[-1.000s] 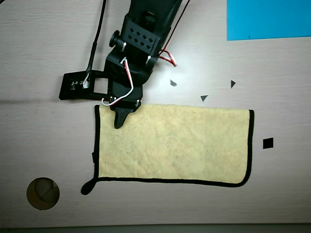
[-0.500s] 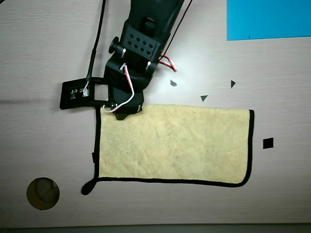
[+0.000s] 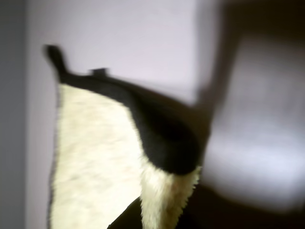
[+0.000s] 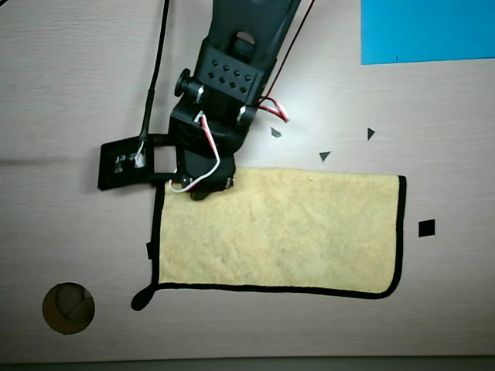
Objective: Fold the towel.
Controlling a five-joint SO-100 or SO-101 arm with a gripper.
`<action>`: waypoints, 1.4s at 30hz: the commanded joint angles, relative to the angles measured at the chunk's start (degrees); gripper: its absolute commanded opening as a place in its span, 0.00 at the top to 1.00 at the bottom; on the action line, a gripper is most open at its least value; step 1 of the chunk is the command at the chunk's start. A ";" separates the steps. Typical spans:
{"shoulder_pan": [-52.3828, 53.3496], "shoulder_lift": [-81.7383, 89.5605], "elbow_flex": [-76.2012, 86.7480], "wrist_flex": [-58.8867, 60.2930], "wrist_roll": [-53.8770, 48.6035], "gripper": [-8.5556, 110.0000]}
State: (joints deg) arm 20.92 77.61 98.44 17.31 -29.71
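The pale yellow towel point(image 4: 294, 232) lies spread flat on the table in the overhead view, with black edging and a small black loop point(image 4: 140, 298) at its lower left corner. My gripper point(image 4: 203, 189) sits at the towel's upper left corner and is shut on it. That corner is drawn in to the right of the left edge. The blurred wrist view shows the towel point(image 3: 95, 157) rising toward the camera, its black edge point(image 3: 167, 143) curled over at the pinched corner and the loop point(image 3: 55, 55) far off. The fingertips are hidden under the arm.
A smooth bright-blue sheet point(image 4: 428, 31) lies at the upper right. A round hole in the table is at the lower left. A black square mark point(image 4: 426, 228) and small grey triangles point(image 4: 325, 156) dot the table. The black camera bracket point(image 4: 128, 161) sticks out left of the gripper.
The finger that lay out over the towel's corner has closed in under the arm. The towel's upper left corner has shifted right and down with the gripper.
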 commanded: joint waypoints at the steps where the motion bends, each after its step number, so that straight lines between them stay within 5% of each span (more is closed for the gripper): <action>1: -2.55 7.56 -3.34 0.26 -5.54 0.93; 25: -22.85 26.54 9.76 0.26 -33.31 0.93; 42: -38.41 22.76 13.62 0.26 -36.47 0.93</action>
State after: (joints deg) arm -15.12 100.28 112.94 17.31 -65.39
